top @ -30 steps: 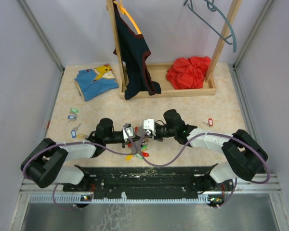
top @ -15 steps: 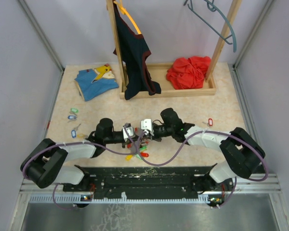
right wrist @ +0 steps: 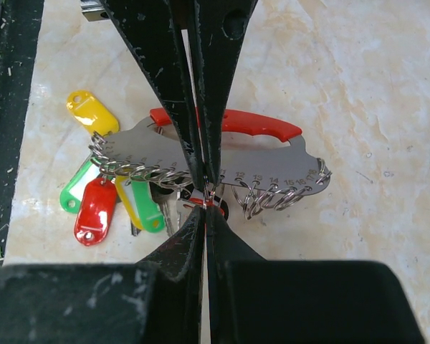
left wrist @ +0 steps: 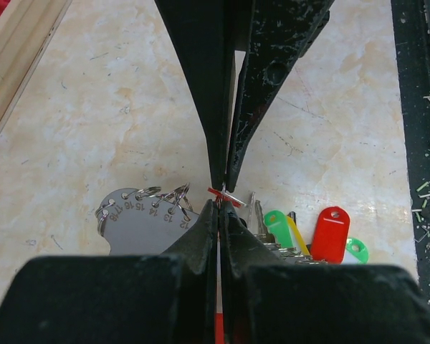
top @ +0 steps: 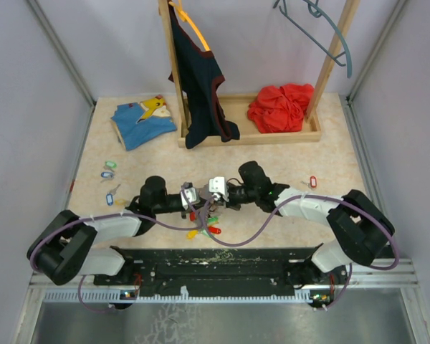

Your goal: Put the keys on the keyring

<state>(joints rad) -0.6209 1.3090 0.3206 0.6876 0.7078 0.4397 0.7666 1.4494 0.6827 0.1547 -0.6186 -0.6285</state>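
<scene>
Partway. Several keys (right wrist: 93, 209) hang on the keyring (right wrist: 272, 178), mid-table. Left gripper (left wrist: 218, 208) and right gripper (right wrist: 205, 204) are both closed, tip to tip at one ring; can't tell what's pinched. Loose keys (top: 107, 174) at left and a red-tag key (top: 313, 180) at right are not yet on.

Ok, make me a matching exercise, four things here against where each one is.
Things: 1 crumpled red cloth; 2 dark red-trimmed top; 3 folded blue garment; 4 lone red-tagged silver key.
Places: A hanging from the orange hanger; B on the table, far left; C in the wooden tray; D on the table, right side.
Pairs: 1-C, 2-A, 3-B, 4-D.
</scene>
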